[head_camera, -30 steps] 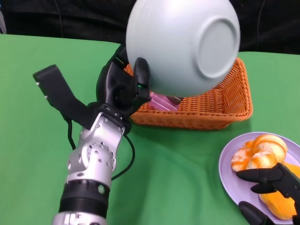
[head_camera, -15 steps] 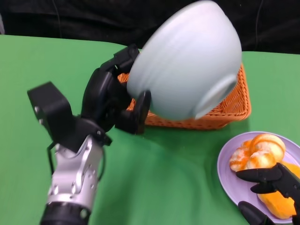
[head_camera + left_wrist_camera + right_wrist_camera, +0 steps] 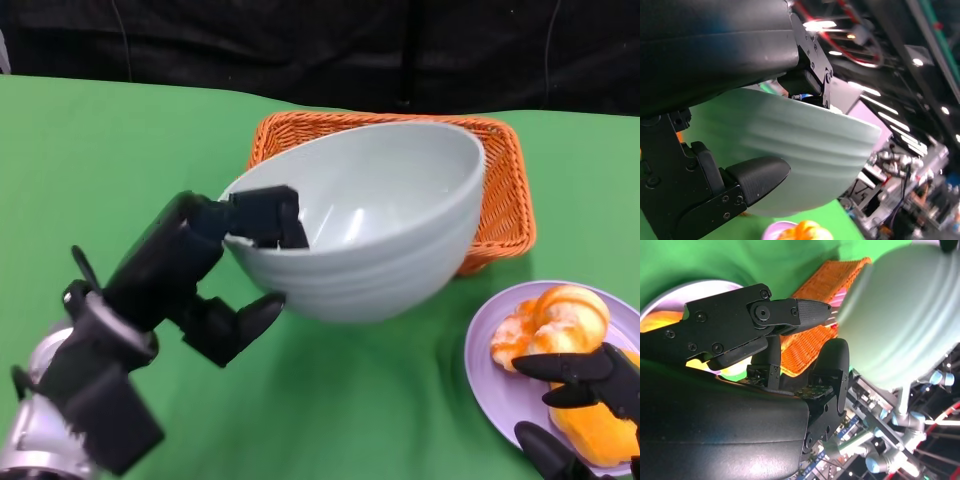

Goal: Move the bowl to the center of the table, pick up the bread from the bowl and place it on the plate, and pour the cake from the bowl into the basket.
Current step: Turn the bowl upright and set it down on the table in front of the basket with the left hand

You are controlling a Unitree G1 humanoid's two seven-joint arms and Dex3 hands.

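The left hand (image 3: 215, 270) holds the big, ridged, round bowl (image 3: 370, 235) by its rim, fingers inside and thumb under it. The bowl is up in the air, in front of the woven orange basket (image 3: 505, 190). The right hand (image 3: 590, 400) is loose and holds nothing, above the purple plate (image 3: 490, 370) with shiny orange bread (image 3: 560, 315). The table (image 3: 100, 160) is soft green cloth. Behind it hangs a black curtain.

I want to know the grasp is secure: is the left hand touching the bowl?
Touching. In the head view the left hand grips the bowl, fingers hooked over its rim and a thumb beneath; the left wrist view shows the same clamp.
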